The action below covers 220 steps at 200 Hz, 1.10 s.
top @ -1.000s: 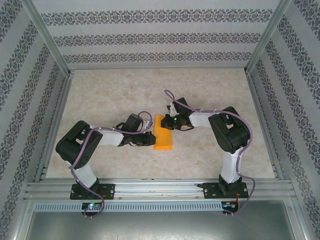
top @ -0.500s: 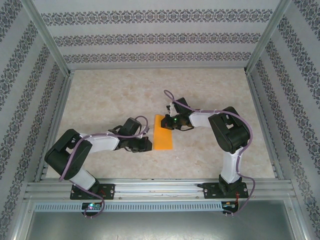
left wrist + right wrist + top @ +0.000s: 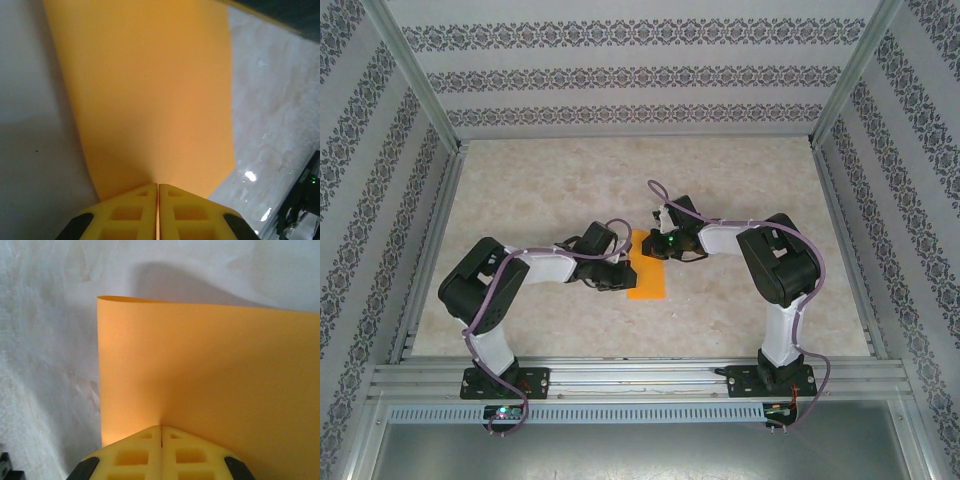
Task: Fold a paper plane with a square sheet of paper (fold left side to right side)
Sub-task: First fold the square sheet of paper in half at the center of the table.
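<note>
Patterned wallpaper walls (image 3: 620,75) enclose a pale, marbled counter (image 3: 550,190), with metal rails (image 3: 640,378) along its near edge where both arms are mounted.

Item under task: one orange sheet of paper (image 3: 648,278). It sits near the middle of the counter, between the two arms. From above it appears as a narrow upright strip, taller than it is wide.

Left hand (image 3: 623,275): positioned at the left edge of the strip, low on the counter. Its wrist view shows the yellow fingers (image 3: 130,215) pressed together with no gap, the sheet of paper (image 3: 155,100) running away from their tips. The hand is pressing on the paper. A shadow falls on the counter (image 3: 272,110) side to the left of the sheet, so that part is raised off the surface.

Right hand (image 3: 658,245): positioned at the far right corner of the strip. Its wrist view shows the fingers (image 3: 130,457) likewise closed tight at the paper's edge, clamped on it. The sheet of paper (image 3: 215,380) stands up before the camera; its upper edge curves gently and casts a shadow on the counter (image 3: 50,320) behind.

Whether a crease has been pressed flat cannot be determined.
</note>
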Each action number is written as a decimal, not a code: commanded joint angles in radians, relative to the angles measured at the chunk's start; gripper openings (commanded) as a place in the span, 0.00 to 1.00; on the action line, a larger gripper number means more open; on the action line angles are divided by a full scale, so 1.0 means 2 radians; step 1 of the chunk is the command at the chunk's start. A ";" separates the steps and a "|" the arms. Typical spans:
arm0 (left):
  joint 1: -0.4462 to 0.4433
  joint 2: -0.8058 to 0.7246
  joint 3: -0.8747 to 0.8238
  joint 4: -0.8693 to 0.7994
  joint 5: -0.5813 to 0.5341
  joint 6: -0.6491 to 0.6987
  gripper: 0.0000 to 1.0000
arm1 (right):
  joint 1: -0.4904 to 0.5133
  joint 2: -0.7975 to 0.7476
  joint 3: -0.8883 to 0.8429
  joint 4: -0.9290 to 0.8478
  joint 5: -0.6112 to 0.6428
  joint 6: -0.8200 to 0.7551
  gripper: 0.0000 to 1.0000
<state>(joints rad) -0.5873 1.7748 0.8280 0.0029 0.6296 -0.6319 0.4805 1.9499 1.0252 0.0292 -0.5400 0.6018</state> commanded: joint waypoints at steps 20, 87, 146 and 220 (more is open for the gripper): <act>-0.002 -0.008 -0.036 -0.004 0.003 0.016 0.10 | -0.002 0.019 -0.018 -0.059 0.059 -0.018 0.00; -0.015 -0.052 -0.109 -0.023 0.014 0.026 0.10 | -0.002 0.020 -0.013 -0.065 0.054 -0.028 0.00; 0.009 -0.122 -0.073 -0.069 0.009 0.042 0.11 | 0.003 0.014 -0.017 -0.066 0.051 -0.034 0.00; 0.041 -0.020 0.043 -0.049 0.028 0.063 0.10 | 0.008 0.004 -0.017 -0.065 0.054 -0.034 0.00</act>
<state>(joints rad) -0.5102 1.6485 0.8776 -0.0978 0.6590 -0.5373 0.4889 1.9415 1.0256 0.0177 -0.5167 0.5613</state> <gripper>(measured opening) 0.101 0.046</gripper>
